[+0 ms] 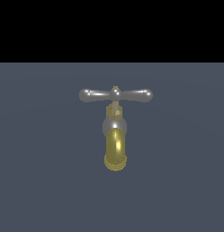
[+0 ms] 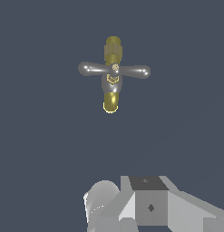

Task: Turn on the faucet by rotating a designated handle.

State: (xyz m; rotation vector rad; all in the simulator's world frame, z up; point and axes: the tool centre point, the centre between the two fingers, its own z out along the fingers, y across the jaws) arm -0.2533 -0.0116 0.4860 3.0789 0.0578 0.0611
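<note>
The faucet (image 1: 115, 145) stands on the dark grey floor, its brass-yellow spout curving toward the camera with a ribbed mouth. Its silver-grey collar (image 1: 114, 125) sits above the spout. The handle (image 1: 115, 95) is a silver-grey crossbar on top, level, with an arm to each side of a silver-grey hub. In the wrist view the faucet (image 2: 111, 102) and its handle (image 2: 114, 70) show from above, well apart from my gripper. Only grey body parts of my gripper (image 2: 149, 204) show at the picture's edge. Its fingers are not clearly shown. The gripper is out of the exterior view.
A flat dark grey floor (image 1: 41, 181) surrounds the faucet on all sides. A black band fills the top of the exterior view.
</note>
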